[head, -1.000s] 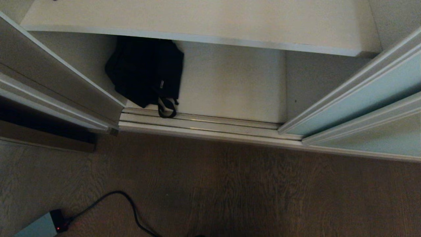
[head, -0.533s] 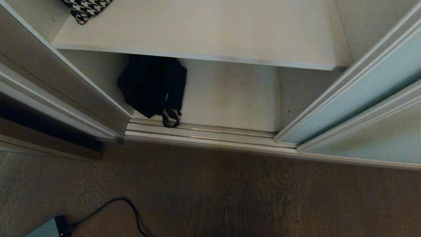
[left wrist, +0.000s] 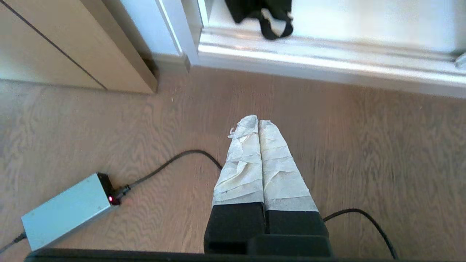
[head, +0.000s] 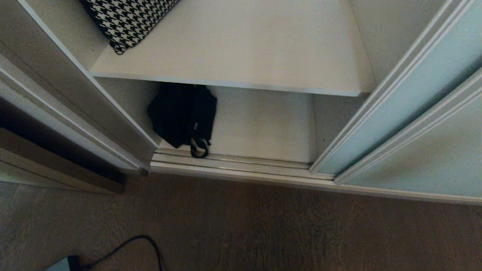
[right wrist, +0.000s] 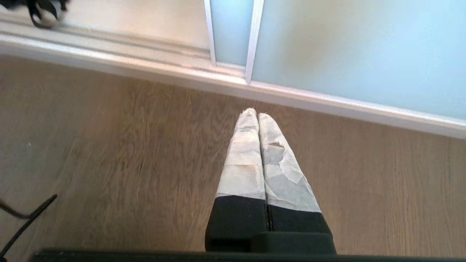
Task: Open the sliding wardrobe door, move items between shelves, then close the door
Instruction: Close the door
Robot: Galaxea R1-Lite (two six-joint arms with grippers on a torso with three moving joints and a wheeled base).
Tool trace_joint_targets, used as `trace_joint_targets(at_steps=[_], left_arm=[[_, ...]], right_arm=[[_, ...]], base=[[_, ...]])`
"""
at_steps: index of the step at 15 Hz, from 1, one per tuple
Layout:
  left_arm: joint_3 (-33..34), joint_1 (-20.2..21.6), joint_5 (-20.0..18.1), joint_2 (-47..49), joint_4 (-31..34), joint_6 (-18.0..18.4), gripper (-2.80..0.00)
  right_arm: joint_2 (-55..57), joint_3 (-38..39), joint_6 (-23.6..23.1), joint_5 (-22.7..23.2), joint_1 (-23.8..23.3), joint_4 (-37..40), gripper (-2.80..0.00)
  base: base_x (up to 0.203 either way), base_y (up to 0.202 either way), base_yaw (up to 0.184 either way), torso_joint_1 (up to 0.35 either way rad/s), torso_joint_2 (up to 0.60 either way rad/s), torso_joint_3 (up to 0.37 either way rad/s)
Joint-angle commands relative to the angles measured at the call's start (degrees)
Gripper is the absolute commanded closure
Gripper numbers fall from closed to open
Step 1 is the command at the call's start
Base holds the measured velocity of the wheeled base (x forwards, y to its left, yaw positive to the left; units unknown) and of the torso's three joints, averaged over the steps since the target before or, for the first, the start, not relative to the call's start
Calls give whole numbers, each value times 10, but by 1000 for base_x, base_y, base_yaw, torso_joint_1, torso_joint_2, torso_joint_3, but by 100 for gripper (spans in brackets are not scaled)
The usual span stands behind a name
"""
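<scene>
We look down into the open wardrobe from the head view: the sliding wardrobe door [head: 399,101], pale mint-green frosted glass in a slim cream-white frame, stands pushed to the right, overlapping a second glass panel [head: 425,158] of the same kind in front of it, and the bay to its left lies open. Inside, the upper shelf [head: 244,52] runs across the opening, and on its far left corner lies a black-and-white houndstooth fabric piece [head: 128,19], partly cut off by the picture's edge. Below it, on the lower shelf [head: 263,124], sits the black fabric bag [head: 182,114], slumped against the left side wall, partly under the upper shelf's front edge, with its small white label facing out and a strap loop spilling forward onto the metal door track [head: 233,165]. Neither arm shows in the head view. In the left wrist view our left gripper [left wrist: 257,122] hangs above the brown wood-grain floor [head: 244,226], well short of the track, its tape-wrapped jaws pressed together and holding nothing; a black cable [left wrist: 171,162] runs along the floor to a small grey power box [left wrist: 65,211] with a red light. The bag's strap loop shows at the far edge of that view, on the track. In the right wrist view our right gripper [right wrist: 256,113] hangs above the floor near the foot of the glass panels, its wrapped jaws likewise closed on nothing.
</scene>
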Motion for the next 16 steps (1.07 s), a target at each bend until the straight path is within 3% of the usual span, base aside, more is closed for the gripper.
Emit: trace_joint_targets(at_steps=[1,10,16], left_arm=[[-1,0,0,3,0,-1,0],[-1,0,0,3,0,0,0],[-1,0,0,2,0,0,0]], right_arm=[[-3,1,0,0,0,0,0],[-2,1,0,0,0,0,0],[-3,1,0,0,0,0,0]], base=[[0,0,0,-2,-2,212],[0,0,0,3,0,205],[0,0,0,0,0,0]])
